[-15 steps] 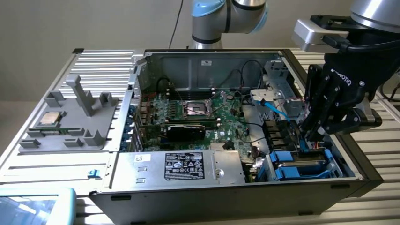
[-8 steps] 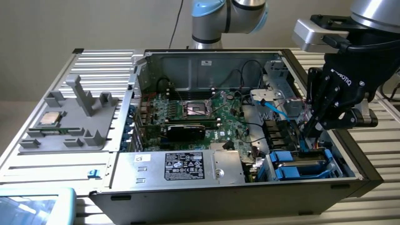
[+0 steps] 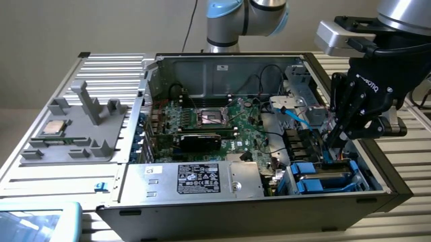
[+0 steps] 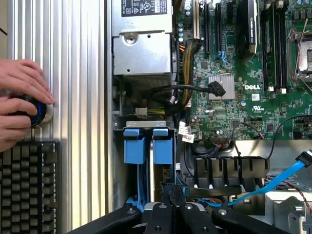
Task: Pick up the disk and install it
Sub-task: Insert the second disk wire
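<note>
"DELL" on motherboard (image 4: 252, 87); other labels too small to read.

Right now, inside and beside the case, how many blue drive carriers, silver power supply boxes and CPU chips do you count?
Blue drive carriers: 2
Silver power supply boxes: 1
CPU chips: 1
Total: 4

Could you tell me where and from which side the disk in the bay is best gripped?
By the exposed blue carrier edge of the disk, from straight above: it stands on edge in the drive bay, walled in on its flat sides. The gripper is shut there now.
</note>
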You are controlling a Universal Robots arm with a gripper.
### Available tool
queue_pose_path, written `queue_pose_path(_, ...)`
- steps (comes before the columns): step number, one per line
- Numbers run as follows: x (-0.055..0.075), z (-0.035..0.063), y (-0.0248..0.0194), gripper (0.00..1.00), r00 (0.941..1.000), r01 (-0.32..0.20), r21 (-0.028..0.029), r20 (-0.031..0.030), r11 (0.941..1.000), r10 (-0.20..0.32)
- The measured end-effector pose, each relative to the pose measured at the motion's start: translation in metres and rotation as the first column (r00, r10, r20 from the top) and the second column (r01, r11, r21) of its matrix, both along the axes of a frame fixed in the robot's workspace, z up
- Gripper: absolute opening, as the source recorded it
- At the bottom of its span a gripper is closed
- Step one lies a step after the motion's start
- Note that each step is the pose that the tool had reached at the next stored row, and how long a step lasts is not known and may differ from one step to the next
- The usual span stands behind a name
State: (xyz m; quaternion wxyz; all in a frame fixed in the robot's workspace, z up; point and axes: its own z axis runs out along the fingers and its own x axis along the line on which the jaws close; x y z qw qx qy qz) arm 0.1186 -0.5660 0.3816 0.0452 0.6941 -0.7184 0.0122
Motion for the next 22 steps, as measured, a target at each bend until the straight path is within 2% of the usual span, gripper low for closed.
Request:
queue_pose_path(5, 0.0, -0.0008, 0.0, 0.11, 0.9962, -0.087, 0.0001, 0.0, 0.9962, 0.087)
queue_pose_path(8, 0.0, -0.0015, 0.0, 0.11, 0.9901, -0.141, 0.0002, 0.0, 0.9901, 0.141)
queue_pose_path(11, 0.0, -0.0021, 0.0, 0.11, 0.981, -0.194, 0.0003, 0.0, 0.981, 0.194)
queue_pose_path(14, 0.0, -0.0025, 0.0, 0.11, 0.9692, -0.246, 0.0001, 0.0001, 0.9692, 0.246)
queue_pose_path(17, 0.0, -0.0029, 0.0, 0.11, 0.9538, -0.3, 0.0002, 0.0003, 0.9538, 0.3)
queue_pose_path(22, 0.0, -0.0034, 0.0, 0.11, 0.9226, -0.386, 0.0003, 0.0004, 0.9226, 0.386)
